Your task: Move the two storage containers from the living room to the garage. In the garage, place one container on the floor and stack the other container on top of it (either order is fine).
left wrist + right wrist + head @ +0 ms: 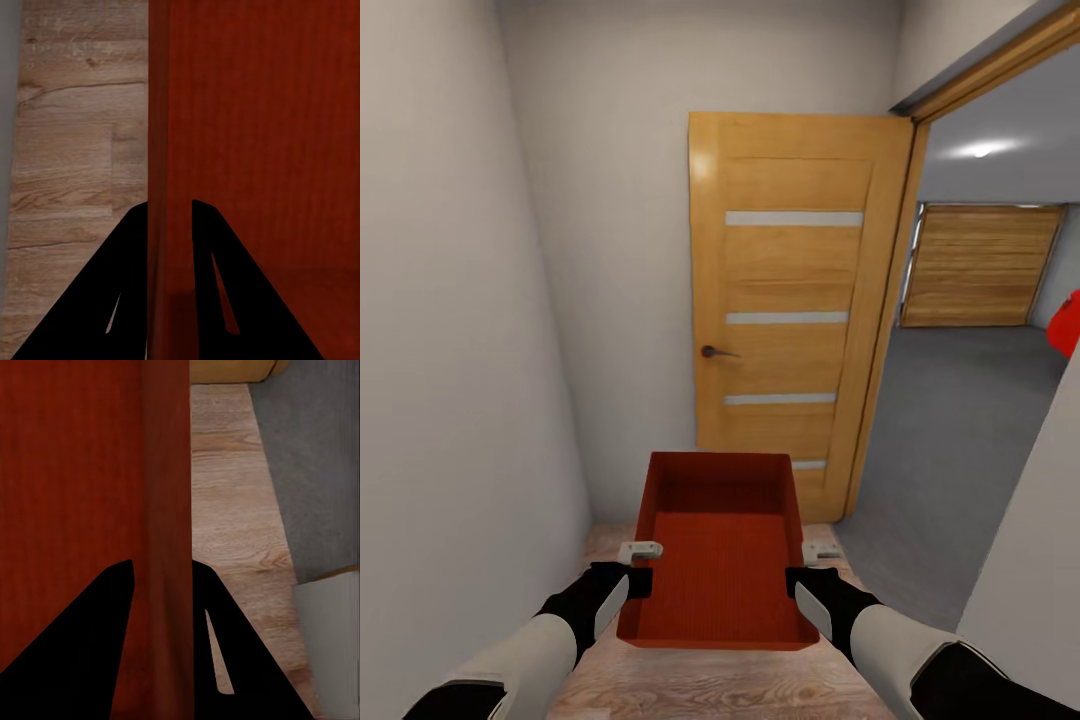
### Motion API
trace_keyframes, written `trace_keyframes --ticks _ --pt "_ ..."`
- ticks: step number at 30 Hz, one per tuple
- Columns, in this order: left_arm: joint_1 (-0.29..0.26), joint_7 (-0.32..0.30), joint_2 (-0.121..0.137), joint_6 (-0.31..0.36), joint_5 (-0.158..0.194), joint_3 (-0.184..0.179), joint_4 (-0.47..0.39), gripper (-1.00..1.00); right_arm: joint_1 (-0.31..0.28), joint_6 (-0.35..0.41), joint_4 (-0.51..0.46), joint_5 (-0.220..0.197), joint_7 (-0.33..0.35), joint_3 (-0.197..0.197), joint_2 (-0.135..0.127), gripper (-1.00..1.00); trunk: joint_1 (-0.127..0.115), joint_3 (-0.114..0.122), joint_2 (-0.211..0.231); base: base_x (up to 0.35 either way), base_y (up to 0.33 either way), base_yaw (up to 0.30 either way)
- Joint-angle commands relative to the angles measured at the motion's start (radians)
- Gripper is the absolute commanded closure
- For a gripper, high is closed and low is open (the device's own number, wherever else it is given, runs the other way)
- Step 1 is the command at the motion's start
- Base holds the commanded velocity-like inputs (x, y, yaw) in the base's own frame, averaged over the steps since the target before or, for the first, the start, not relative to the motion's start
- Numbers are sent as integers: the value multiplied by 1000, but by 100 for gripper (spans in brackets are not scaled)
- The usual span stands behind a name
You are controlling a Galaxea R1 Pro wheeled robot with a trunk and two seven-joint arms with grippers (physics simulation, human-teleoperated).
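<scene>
Orange-red container (720, 570): thin, probably light, flexible walls. Your left gripper (169, 217) and right gripper (163, 574) each pinch a side wall; keep both grips level.

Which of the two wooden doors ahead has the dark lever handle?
The near honey-coloured panel door with pale horizontal strips, swung open against the wall; its handle sits at its left edge. The far slatted garage door shows none.

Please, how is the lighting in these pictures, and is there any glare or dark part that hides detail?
Head view: soft even light, a bright ceiling spot in the garage, a pale sheen on the door. Left wrist view: the left pincer renders as flat black on the bin wall, without detail. Right wrist view: the right pincer looks the same.
</scene>
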Motion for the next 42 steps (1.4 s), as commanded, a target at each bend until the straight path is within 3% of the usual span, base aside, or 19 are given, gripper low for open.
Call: trace_keyframes --ticks 1,33,42 --pt "0 11 -6 8 -18 7 0 100 -1 7 -3 25 -8 15 1 100 0 -2 -2 0 0 -263" --pt "0 11 -7 8 -19 7 0 100 -1 7 -3 26 -8 15 1 100 0 -2 -2 0 0 -263" --pt "0 11 -8 8 -19 7 0 100 -1 7 -3 25 -8 15 1 100 0 -2 -2 202 160 -41"
